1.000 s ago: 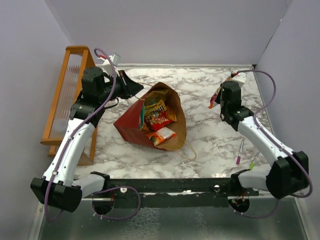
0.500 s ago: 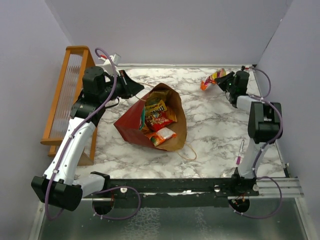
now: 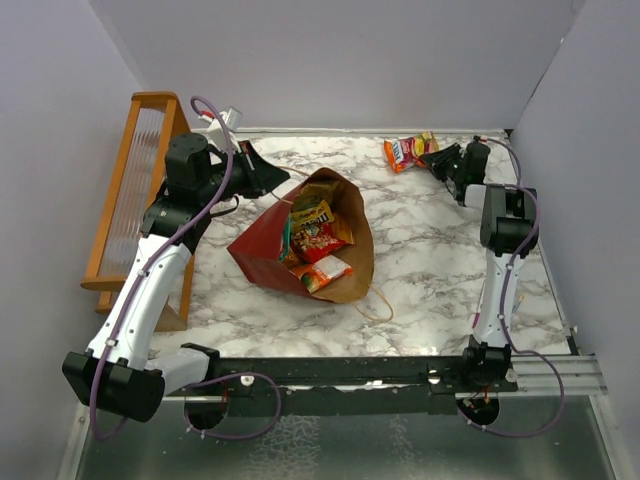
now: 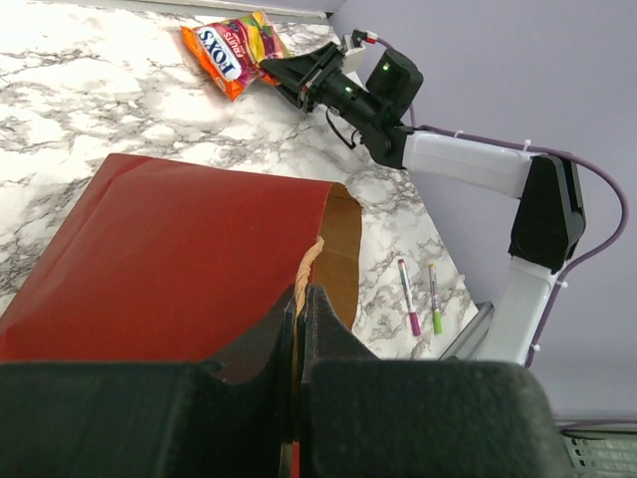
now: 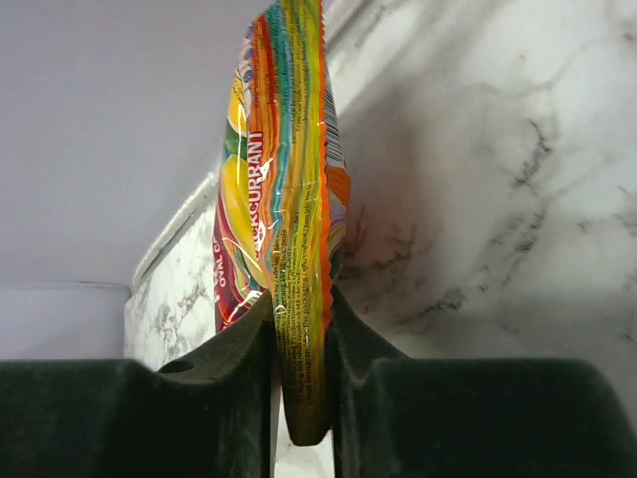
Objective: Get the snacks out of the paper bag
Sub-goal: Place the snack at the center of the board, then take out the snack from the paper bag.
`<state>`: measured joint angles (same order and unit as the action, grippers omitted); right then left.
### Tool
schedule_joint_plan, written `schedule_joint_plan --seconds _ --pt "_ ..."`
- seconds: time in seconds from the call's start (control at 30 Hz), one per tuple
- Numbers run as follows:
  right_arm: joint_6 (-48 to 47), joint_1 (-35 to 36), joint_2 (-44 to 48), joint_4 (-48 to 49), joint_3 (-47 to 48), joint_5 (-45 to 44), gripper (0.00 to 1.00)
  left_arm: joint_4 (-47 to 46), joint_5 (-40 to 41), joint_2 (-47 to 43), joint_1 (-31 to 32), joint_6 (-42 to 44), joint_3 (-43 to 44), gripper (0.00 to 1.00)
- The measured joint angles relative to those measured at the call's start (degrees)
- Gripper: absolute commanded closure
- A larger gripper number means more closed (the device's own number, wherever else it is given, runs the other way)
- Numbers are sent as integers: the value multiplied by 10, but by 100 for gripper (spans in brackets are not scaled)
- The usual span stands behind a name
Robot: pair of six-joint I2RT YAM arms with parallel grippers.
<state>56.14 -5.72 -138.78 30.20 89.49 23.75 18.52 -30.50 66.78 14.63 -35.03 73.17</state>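
Right gripper (image 5: 299, 334) pinches candy packet (image 5: 284, 159) by one edge. Packet low at far right corner of table (image 3: 430, 250), well apart from paper bag (image 3: 258, 245). To do it well: lower till packet lies flat, let go, pull straight back so packet not dragged. Left gripper (image 4: 299, 309) pressed tight on bag handle, holds mouth open; keep grip steady. More snacks (image 3: 315, 238) inside bag.

Right pincer (image 3: 433, 158) and orange candy packet (image 3: 408, 150) — farther back, leftward
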Motion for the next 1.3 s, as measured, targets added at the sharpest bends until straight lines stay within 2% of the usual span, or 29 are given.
schedule_joint_plan --seconds 0.13,0.23,0.33,0.43,0.53,0.67,0.87,1.1,1.2,1.3 --pt "-26 -5 12 -60 -1 -2 61 0 -1 0 0 0 -2 100" --pt "-57 -9 38 -103 -21 -5 44 0 -1 0 0 0 -8 100" --pt "-96 -12 118 -148 -90 -15 27 1 -1 -1 0 0 -13 100" --pt "-135 -13 230 -183 -164 -24 19 2 -1 -6 0 1 -19 100" --pt "-161 -13 348 -202 -232 -26 19 4 -1 -12 0 1 -21 100" --pt "-166 -5 500 -174 -370 5 19 4 -1 -17 0 1 -21 100" --pt "-181 74 647 -232 -519 53 20 5 -1 -18 0 3 -21 100" --pt "-216 83 863 -351 -556 101 23 4 -1 -20 0 2 -24 100" --pt "-222 95 921 -380 -549 123 23 4 -1 -20 0 2 -28 100" --pt "-220 137 940 -385 -532 148 25 4 -1 -20 0 0 -33 100"
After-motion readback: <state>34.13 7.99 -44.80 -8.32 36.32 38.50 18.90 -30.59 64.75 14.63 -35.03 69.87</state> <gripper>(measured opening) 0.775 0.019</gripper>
